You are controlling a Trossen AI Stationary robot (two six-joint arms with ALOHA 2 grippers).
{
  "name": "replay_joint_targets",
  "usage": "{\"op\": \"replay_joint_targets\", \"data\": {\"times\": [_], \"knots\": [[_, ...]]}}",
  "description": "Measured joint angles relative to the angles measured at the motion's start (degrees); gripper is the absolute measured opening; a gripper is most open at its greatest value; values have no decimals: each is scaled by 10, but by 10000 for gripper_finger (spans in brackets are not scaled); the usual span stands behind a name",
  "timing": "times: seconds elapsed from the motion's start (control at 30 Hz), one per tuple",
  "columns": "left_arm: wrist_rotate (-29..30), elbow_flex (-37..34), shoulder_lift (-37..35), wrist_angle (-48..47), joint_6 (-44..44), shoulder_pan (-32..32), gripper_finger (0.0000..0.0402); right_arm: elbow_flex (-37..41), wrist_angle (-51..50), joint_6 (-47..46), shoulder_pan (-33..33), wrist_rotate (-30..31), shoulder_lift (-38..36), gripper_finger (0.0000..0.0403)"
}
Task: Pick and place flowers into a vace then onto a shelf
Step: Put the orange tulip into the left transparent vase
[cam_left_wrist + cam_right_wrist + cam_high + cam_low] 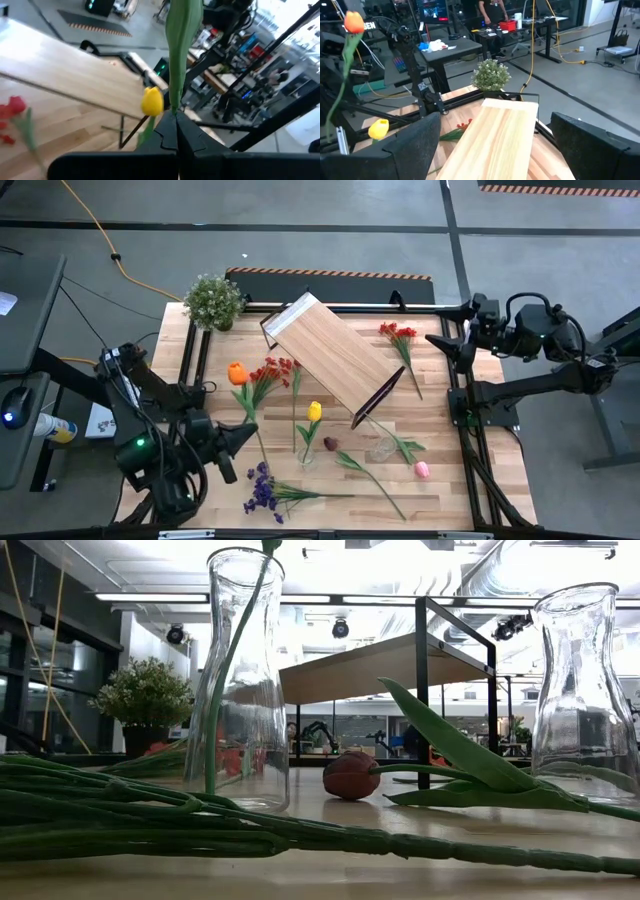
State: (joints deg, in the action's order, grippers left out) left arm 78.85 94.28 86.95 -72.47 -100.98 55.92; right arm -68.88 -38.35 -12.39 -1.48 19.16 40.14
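My left gripper (243, 436) is at the table's near left, shut on the orange tulip (237, 373), which shows raised in the right wrist view (353, 21). The yellow tulip (314, 411) stands with its stem in a clear glass vase (240, 680). A second vase (585, 680), with nothing in it, stands to the right. The wooden shelf (335, 358) sits slantwise mid-table on its black frame. My right gripper (445, 343) waits open at the far right edge, touching nothing. My left gripper pinches the orange tulip's green stem (175, 97) between its two shut fingertips (167, 131). The stem and a leaf rise straight out beyond the fingers, and the flower is lifted off the table, its head (237, 373) leaning toward the far side.
Lying on the table are a purple spray (262, 490), a maroon tulip (350, 775), a pink tulip (422, 470) and red sprays (276, 368) (398, 332). A potted plant (213, 300) stands at the far left corner. Long stems (200, 825) cross the near edge.
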Motion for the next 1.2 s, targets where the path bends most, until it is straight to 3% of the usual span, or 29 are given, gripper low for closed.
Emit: {"op": "replay_joint_targets", "data": {"times": [0.6, 1.2], "knots": [[113, -1, 57, 272, 254, 0, 20, 0, 0, 39, 0, -2, 0, 365], [114, 0, 124, 290, 337, -54, 20, 0, 0, 36, 0, -5, 0, 365]]}}
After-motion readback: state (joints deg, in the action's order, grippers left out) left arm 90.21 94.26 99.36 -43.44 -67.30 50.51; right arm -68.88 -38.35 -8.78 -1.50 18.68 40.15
